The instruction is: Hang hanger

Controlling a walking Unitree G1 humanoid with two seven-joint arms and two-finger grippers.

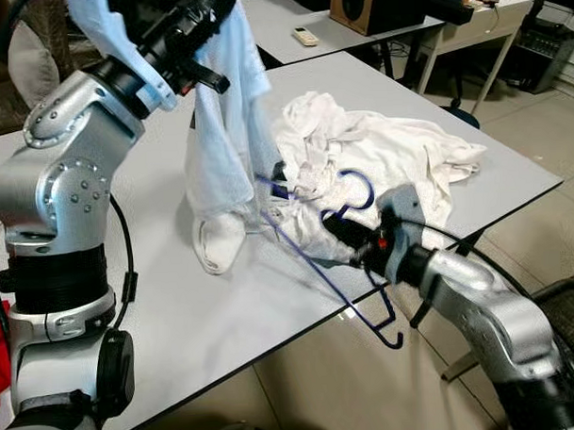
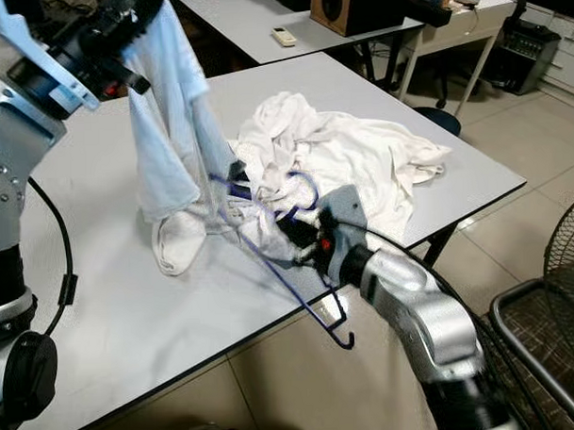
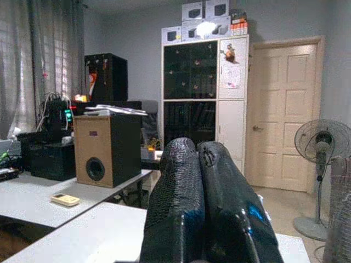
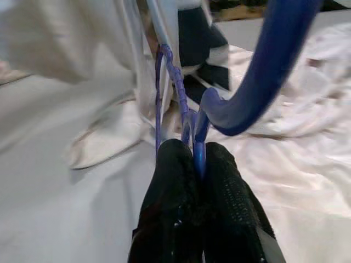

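1. On the left, the left gripper (image 1: pixel 201 58) is raised above the white table (image 1: pixel 177 304); its fingers are pressed together on a pale blue garment (image 1: pixel 223 132) that hangs down to the tabletop.
2. On the right, the right gripper (image 4: pixel 193 164) is clamped on the blue hanger (image 1: pixel 326 261) near the table's front edge.
3. I judge the step to be dressing the hanger; next, one arm of it must enter the garment.
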